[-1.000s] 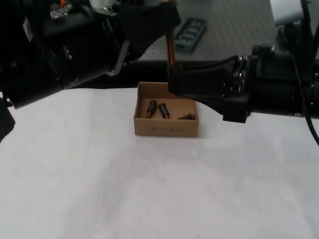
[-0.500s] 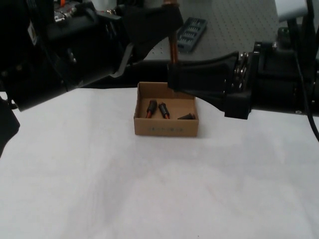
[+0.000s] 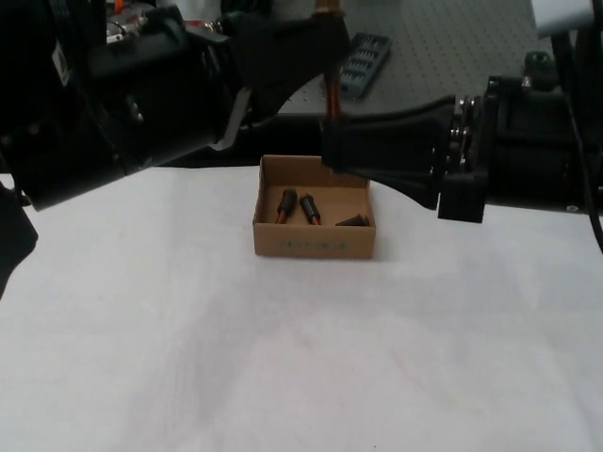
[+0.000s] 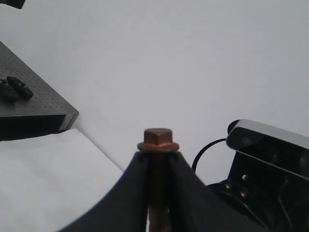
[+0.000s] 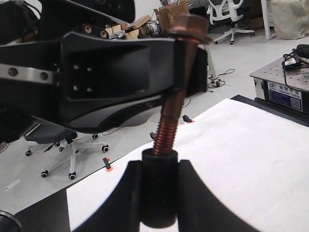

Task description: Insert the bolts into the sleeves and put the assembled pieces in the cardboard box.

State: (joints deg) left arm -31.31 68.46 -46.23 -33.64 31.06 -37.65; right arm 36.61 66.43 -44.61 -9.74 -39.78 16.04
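A copper bolt hangs upright over the cardboard box, with my left gripper shut on its shank just under the hex head. Its threaded end enters the top of a black sleeve, and my right gripper is shut on that sleeve. In the high view the right gripper sits above the box's back wall. Inside the box lie two assembled pieces and a dark piece.
A white cloth covers the bench around the box. Behind it, on the perforated grey plate, lies a blue-grey tray. Both arms' black bodies crowd the space above and beside the box.
The right arm's wrist has drawn slightly to the right and the left arm has edged right a little. The bolt stays in line over the sleeve.
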